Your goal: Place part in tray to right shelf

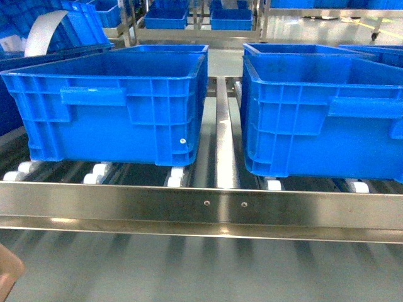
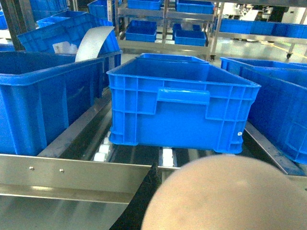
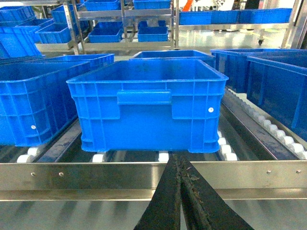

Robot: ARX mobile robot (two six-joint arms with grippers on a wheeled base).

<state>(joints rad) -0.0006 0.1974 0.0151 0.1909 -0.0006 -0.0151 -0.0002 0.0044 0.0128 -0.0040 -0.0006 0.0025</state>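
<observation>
I see the right gripper (image 3: 181,191) with fingers pressed together (holding nothing) just before the right shelf (image 3: 120,176) rail. The left gripper is nearly closed, most likely holding the tray; the tray (image 2: 230,196) fills the bottom right of its view.

Factory or warehouse: blue crates (image 1: 119,104) on steel roller rack (image 1: 201,204), more racks behind.

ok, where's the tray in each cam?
Head: only a cream corner of the tray shows, at the bottom-left edge, below the front rail.
Left wrist: the tray fills the bottom right, close to the lens and overlapping the front rail.
Right wrist: not in it.
Shared landmark: the steel front rail, running across all three.
</observation>
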